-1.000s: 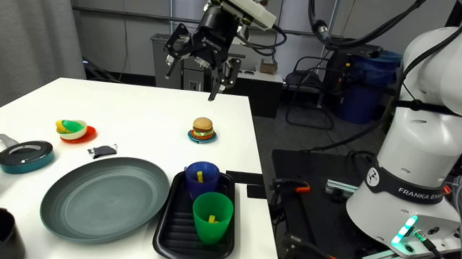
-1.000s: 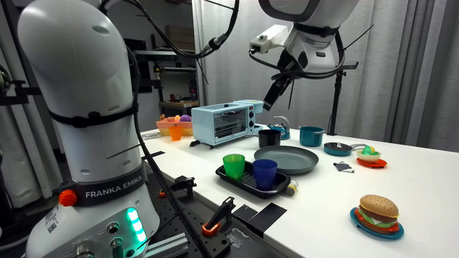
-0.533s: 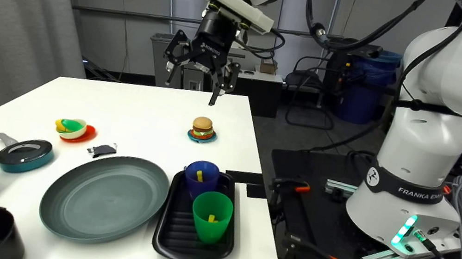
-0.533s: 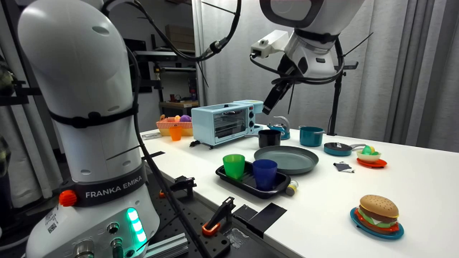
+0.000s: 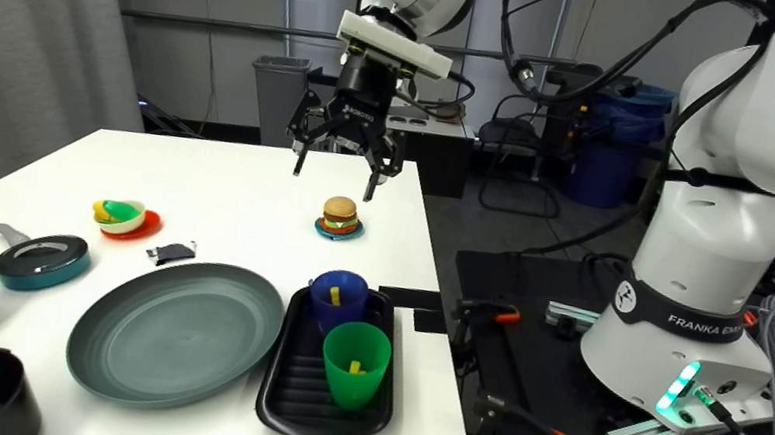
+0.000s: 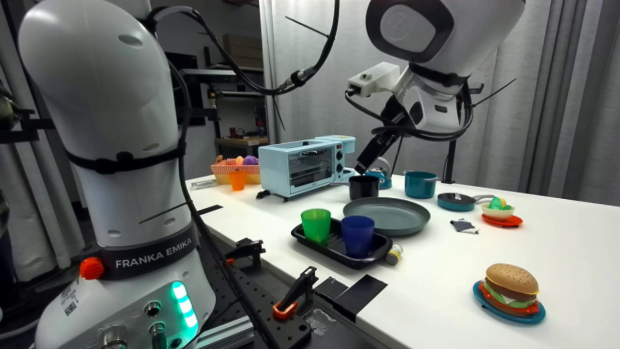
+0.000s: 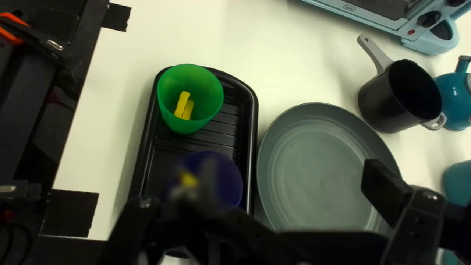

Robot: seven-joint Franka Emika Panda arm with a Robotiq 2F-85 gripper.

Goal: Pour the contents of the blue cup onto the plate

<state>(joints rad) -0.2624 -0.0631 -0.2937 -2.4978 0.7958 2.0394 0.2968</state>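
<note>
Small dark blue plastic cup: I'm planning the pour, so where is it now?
In an exterior view, the dark blue cup stands upright in the black rectangular tray, right of the bright green plastic cup.

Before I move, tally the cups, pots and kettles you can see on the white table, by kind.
Cups: 3 (blue cup, green cup, orange cup)
Pots: 2 (black pot, teal pot)
Kettles: 1 (teal kettle)
Total: 6

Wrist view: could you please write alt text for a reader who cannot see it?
A blue cup, partly hidden behind the open tool, and a green cup, both with yellow contents, stand on a black tray beside a grey-green plate. A black pot stands at the upper right.
</note>
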